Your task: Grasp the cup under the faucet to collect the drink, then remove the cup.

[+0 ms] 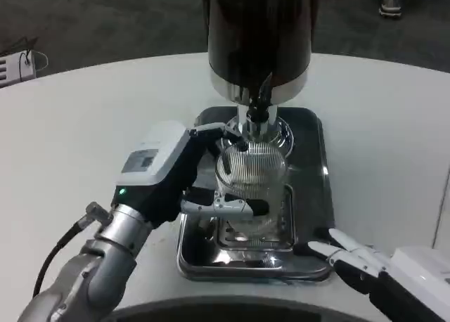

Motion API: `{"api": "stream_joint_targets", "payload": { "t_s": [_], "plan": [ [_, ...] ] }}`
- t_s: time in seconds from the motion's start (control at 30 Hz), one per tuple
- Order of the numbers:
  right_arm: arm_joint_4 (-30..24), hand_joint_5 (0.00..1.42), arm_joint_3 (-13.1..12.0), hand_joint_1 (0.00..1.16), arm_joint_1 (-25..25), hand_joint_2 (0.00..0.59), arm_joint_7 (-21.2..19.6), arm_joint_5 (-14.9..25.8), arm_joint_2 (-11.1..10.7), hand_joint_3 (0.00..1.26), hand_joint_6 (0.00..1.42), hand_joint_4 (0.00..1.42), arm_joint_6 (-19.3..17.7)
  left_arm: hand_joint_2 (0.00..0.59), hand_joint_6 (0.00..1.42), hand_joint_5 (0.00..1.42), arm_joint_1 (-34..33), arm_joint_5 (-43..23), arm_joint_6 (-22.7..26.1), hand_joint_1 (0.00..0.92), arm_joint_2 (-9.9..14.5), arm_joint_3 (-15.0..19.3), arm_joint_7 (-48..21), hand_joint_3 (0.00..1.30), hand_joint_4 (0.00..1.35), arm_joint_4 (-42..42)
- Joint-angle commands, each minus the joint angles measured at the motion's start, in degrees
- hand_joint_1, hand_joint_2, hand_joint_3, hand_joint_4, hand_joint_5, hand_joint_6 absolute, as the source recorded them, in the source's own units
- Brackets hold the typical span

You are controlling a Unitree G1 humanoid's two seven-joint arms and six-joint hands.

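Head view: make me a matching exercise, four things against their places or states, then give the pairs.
Things:
1. ribbed cup
2. left hand
3. right hand
4. drip tray

States:
A. fingers apart, holding nothing, by the tray's near right corner
B. flat on the white table under the dispenser
C. wrapped around the cup
D. held under the faucet, over the tray

Pairs: 1-D, 2-C, 3-A, 4-B

Cup (251, 181) at frame ctr on tray (309, 195), under faucet (257, 111); left hand (184, 178) wraps it from left, right hand (365, 262) lower right.
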Motion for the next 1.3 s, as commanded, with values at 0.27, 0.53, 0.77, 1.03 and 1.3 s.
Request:
{"api": "stream_joint_targets", "payload": {
  "t_s": [0.27, 0.53, 0.77, 1.03, 1.3],
  "plan": [
    [-0.9, 0.08, -0.8, 0.48, 0.8, 0.456, -0.8, 1.6, -0.7, 0.14, 0.06, 0.0, -0.4, 0.0, 1.42, 1.15, -0.3, 0.2, 2.1, 0.343, 1.2, -0.3, 1.0, 0.78, 0.82, -1.1],
    [-0.9, 0.1, -0.5, 0.48, -0.4, 0.456, -0.7, 1.4, -1.0, 0.16, 0.07, 0.0, 1.1, 0.0, 1.34, 0.99, -0.2, -0.9, 2.9, 0.064, 2.2, -0.2, -0.8, 0.54, 0.52, -1.4],
    [-0.9, 0.11, 0.2, 0.48, -1.3, 0.456, -0.3, 1.2, -1.7, 0.18, 0.08, 0.0, 2.6, 0.0, 1.26, 0.86, -0.3, -1.3, 3.1, 0.04, 2.9, 0.1, -1.2, 0.42, 0.39, -1.4],
    [-0.9, 0.11, 1.7, 0.48, -2.0, 0.456, -0.8, 0.4, -2.2, 0.19, 0.08, 0.0, 4.2, 0.0, 0.97, 0.53, 1.5, -3.4, 3.2, 0.0, 3.6, 2.1, -0.9, 0.23, 0.19, -3.1],
    [-0.9, 0.11, 2.2, 0.48, -2.7, 0.456, -1.1, -1.1, -2.1, 0.19, 0.08, 0.01, 4.9, 0.019, 0.8, 0.45, 7.4, -11.7, -0.7, 0.0, 5.3, 7.6, -4.3, 0.27, 0.25, -10.0]
  ]
}}
